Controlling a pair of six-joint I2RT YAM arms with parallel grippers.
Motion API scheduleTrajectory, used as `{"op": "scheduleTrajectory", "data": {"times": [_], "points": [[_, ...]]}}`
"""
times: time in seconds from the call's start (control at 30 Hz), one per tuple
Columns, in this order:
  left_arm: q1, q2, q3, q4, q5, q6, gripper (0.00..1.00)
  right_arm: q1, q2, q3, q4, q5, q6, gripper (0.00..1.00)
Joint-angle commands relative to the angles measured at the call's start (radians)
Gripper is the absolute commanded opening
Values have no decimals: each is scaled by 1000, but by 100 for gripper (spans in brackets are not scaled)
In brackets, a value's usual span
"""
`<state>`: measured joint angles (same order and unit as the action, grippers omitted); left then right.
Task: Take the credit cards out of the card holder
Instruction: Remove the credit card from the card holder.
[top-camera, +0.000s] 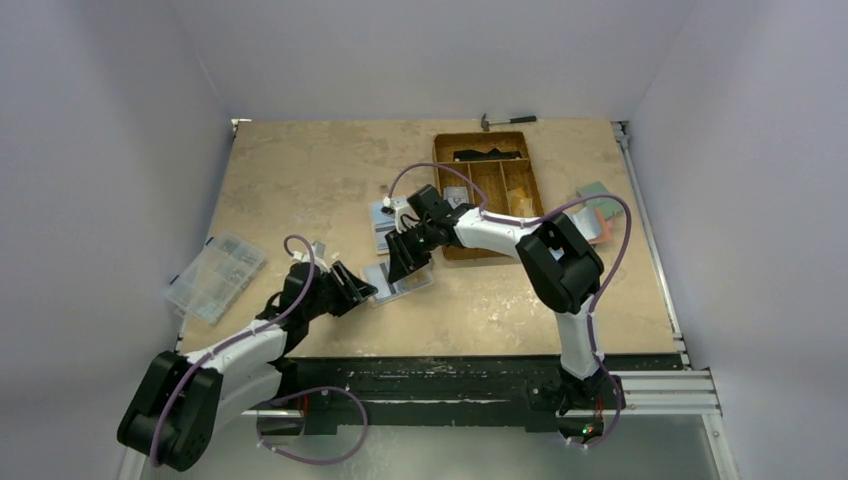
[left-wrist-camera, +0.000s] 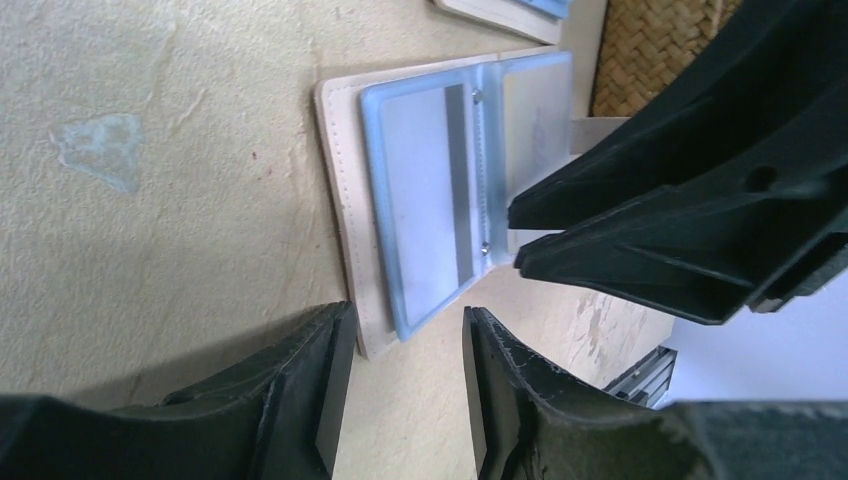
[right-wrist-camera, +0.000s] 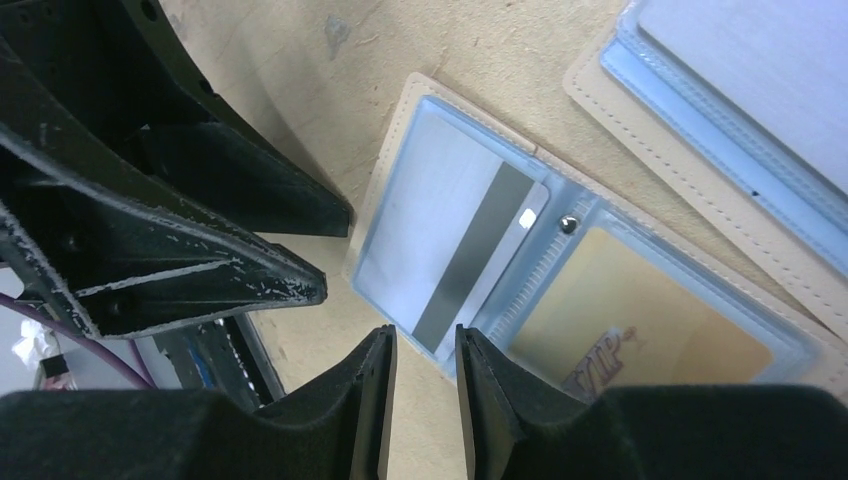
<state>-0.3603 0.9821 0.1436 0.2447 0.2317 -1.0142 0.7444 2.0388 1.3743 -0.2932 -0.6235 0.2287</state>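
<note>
The tan card holder (top-camera: 421, 283) lies open on the table, blue sleeves up (right-wrist-camera: 570, 260). One sleeve holds a silver credit card (right-wrist-camera: 440, 235) with a grey stripe, the other a gold card (right-wrist-camera: 640, 335). In the left wrist view the striped card (left-wrist-camera: 425, 200) shows too. My left gripper (left-wrist-camera: 405, 330) is open, its tips just short of the holder's near corner, nothing between them. My right gripper (right-wrist-camera: 425, 345) stands open by a narrow gap at the sleeve's edge near the fold, also with nothing in it. The two grippers (top-camera: 358, 290) (top-camera: 402, 270) face each other over the holder.
A second open tan holder (top-camera: 385, 222) lies just beyond the first. A brown compartment tray (top-camera: 487, 190) stands behind the right arm, a hammer (top-camera: 505, 121) beyond it. A clear organiser box (top-camera: 214, 277) overhangs the left edge; coloured pads (top-camera: 597, 212) lie at the right edge.
</note>
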Motion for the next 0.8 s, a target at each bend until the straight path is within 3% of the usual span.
{"op": "scheduleTrajectory", "data": {"times": [0.0,0.4,0.77], "points": [[-2,70,13,140,16,-40,46,-17,-48,34,-12,-21,-32,35],[-2,92,14,190,26,-58,33,-24,-23,35,-15,-23,-24,35],[-2,-12,23,114,-9,-43,35,-25,-35,52,-40,-38,-64,32]]}}
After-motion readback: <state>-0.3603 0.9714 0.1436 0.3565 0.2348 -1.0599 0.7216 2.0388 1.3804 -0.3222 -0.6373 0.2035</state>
